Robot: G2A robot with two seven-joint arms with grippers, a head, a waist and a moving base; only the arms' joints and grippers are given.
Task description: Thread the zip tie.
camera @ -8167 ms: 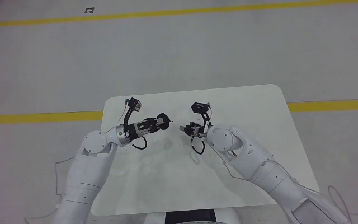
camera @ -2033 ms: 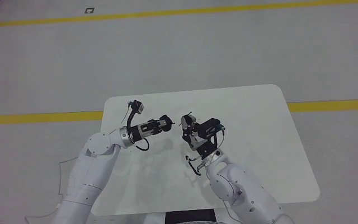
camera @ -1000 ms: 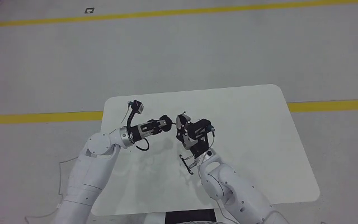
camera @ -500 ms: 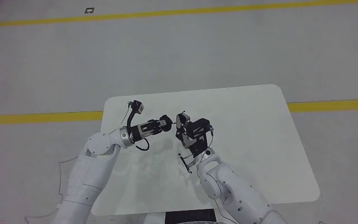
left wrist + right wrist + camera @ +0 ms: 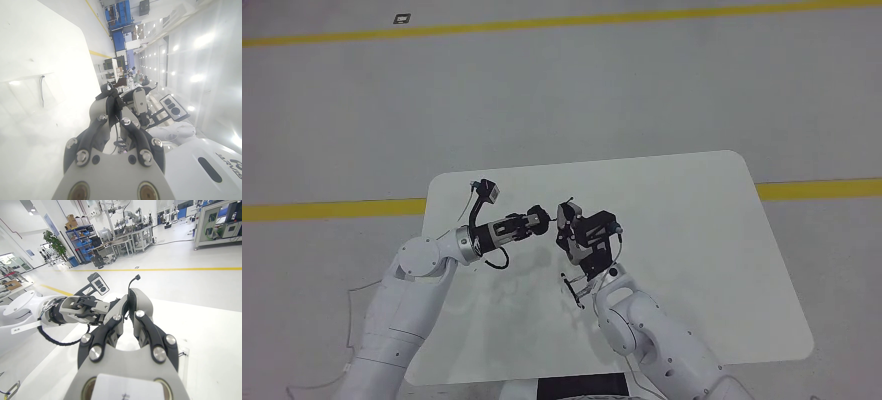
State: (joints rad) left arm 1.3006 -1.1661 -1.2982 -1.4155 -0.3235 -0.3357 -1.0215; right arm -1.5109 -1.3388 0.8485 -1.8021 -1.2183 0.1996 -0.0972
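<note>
The black zip tie [image 5: 129, 287] stands up from between the fingers of my right gripper [image 5: 129, 297], which is shut on its strap. Its small square head [image 5: 137, 276] is at the top, also seen as a dark speck [image 5: 569, 201]. My left gripper [image 5: 539, 217] is shut on a thin black end, apparently the tie's tail. The left gripper's tips [image 5: 116, 301] are just short of my right gripper [image 5: 563, 222] above the middle of the white table [image 5: 692, 200]. In the left wrist view the left gripper [image 5: 111, 95] is closed, and the right gripper's pale finger [image 5: 140, 100] is just beyond it.
A thin black strand [image 5: 41, 91] lies on the table some way from the grippers. A black cable loop [image 5: 575, 288] hangs under the left forearm. The table's right half and far edge are bare.
My right gripper rose and turned, then moved a little left with the zip tie until it was close to the left gripper's tips. Both have kept still for the last second.
</note>
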